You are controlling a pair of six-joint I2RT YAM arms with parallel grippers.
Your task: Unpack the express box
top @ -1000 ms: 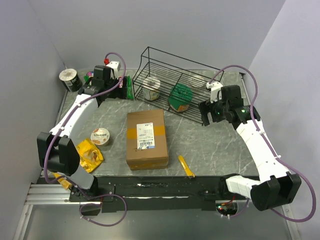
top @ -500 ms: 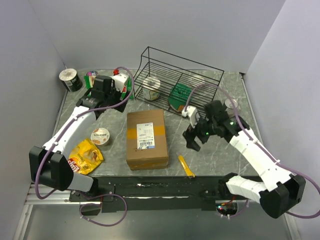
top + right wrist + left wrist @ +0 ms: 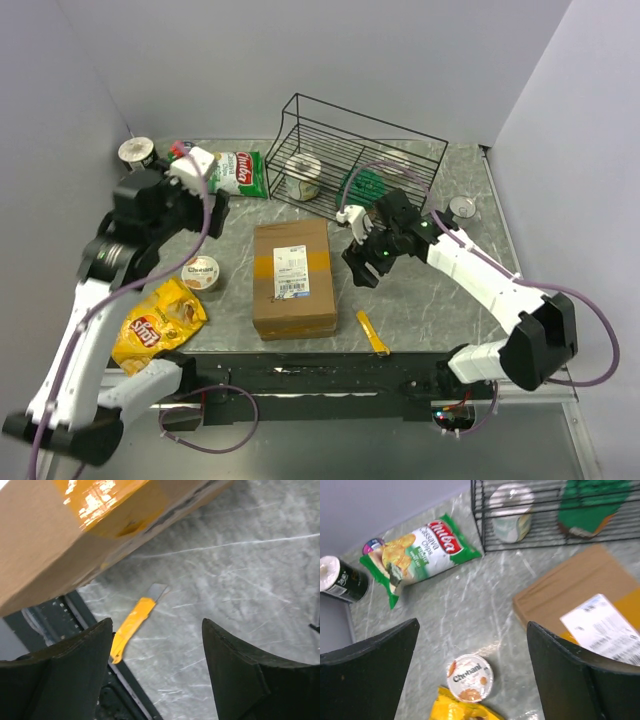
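Brown corrugated cardboard forms the rectangular express box [image 3: 293,278], which lies flat and taped shut at the middle of the grey marbled desk [image 3: 440,300], nearer its front edge, with the white label and yellowish tape facing up. The right gripper [image 3: 365,268] hovers just beside the box's right side, its jaws parted with nothing between them. Its wrist view shows a yellow utility knife [image 3: 132,627] lying on the desk near the front edge. The left gripper [image 3: 205,205] hangs over the desk's left part, spread wide and empty, above a round white yogurt cup [image 3: 470,677]. A black wire basket [image 3: 370,122] stands along the back edge.
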